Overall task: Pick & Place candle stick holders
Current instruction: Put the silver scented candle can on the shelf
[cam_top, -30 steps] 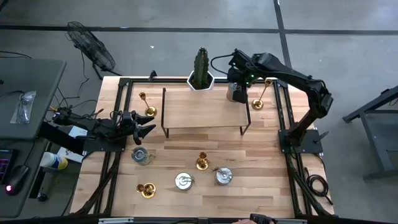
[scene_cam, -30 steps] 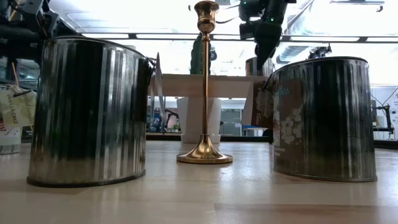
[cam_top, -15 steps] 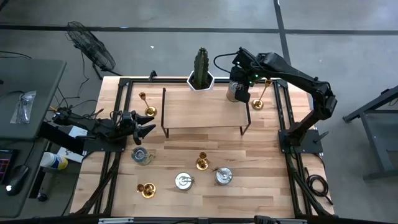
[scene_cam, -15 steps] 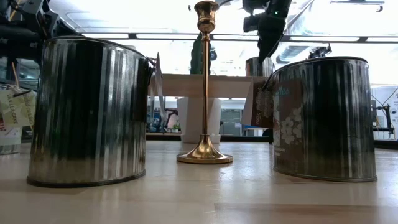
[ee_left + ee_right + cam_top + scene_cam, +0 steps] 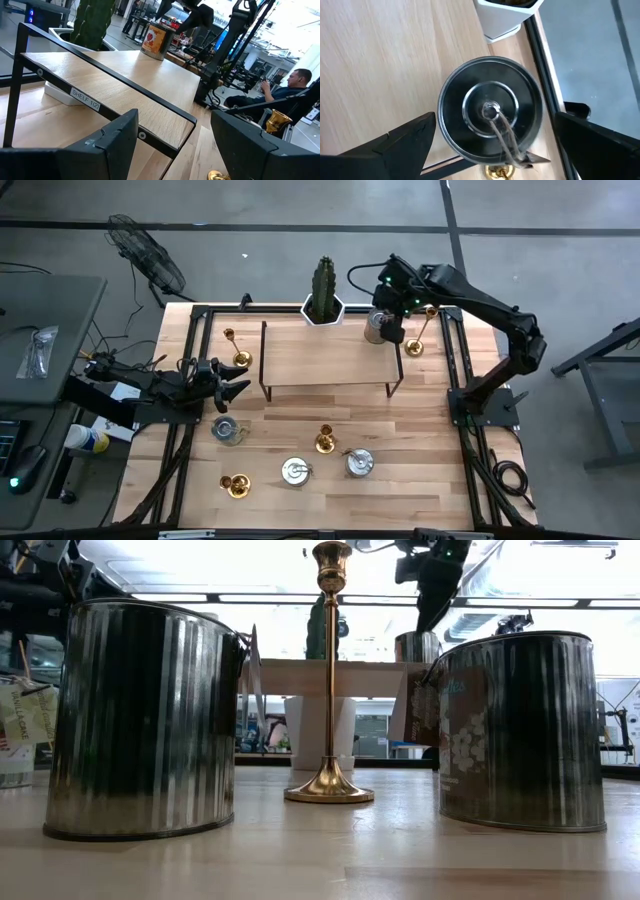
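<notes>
My right gripper hangs open above a silver tin that stands on the far right corner of the wooden shelf. In the right wrist view its fingers stand wide on either side of the tin's round lid, apart from it. A tall gold candle stick holder stands just right of the shelf, another at its left end. Two more stand in front, one in the middle and one near the front left. My left gripper waits open at the table's left side.
Three silver tins stand in front of the shelf, among the holders. A cactus in a white pot stands at the far edge, next to the tin on the shelf. A person sits beyond the table.
My right gripper has drifted a little toward the table's right edge and risen slightly above the tin on the shelf. The tin and the holders have stayed where they were.
</notes>
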### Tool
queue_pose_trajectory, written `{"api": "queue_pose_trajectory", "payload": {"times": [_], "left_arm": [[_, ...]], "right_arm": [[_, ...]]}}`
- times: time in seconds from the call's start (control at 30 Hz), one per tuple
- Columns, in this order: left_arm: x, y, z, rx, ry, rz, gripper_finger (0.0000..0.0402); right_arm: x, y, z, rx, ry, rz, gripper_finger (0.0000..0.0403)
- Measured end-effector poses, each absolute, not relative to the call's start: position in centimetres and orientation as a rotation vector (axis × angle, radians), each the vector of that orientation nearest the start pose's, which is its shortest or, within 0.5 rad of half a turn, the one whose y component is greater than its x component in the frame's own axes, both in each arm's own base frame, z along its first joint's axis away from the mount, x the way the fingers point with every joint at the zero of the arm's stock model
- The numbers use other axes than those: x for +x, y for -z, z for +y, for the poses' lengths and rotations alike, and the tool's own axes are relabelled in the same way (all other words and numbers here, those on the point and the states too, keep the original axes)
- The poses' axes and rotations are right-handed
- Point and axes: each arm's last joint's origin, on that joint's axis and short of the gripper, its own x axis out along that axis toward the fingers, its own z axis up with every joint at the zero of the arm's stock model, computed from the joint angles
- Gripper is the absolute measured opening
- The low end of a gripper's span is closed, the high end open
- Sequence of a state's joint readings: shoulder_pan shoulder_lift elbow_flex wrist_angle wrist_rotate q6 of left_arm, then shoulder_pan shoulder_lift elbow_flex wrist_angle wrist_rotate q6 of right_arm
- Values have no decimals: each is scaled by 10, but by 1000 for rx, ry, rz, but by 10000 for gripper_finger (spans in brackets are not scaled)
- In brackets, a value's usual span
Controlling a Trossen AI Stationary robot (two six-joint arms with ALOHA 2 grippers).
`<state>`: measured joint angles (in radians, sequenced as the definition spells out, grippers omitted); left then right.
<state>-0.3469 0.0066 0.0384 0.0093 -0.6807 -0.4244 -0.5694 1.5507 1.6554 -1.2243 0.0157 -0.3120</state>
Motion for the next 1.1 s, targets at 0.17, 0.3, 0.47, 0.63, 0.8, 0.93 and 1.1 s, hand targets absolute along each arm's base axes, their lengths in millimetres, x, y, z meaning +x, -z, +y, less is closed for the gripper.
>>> {"api": "queue_pose_trajectory", "payload": {"times": [0.17,0.3,0.47,0.63,0.8,0.93,1.1], "left_arm": [[90,-177,-13,-440,-322,-106,245],[90,-177,-13,-441,-322,-107,245],[90,-177,-13,-441,-321,-107,245],[90,-177,-13,-441,-322,-107,245],[90,-177,-13,-441,-321,-107,245],[90,-177,-13,-441,-322,-107,245],[90,-177,-13,-441,-322,-107,245]], "right_arm": [[242,-372,-156,25,355,1134,398],[240,-378,-148,6,348,1112,398],[238,-387,-131,-27,306,1079,398],[237,-395,-111,-44,242,1036,398],[234,-391,-94,-16,219,1028,398],[230,-384,-81,-37,183,1016,398],[226,-373,-64,-73,131,990,398]]}}
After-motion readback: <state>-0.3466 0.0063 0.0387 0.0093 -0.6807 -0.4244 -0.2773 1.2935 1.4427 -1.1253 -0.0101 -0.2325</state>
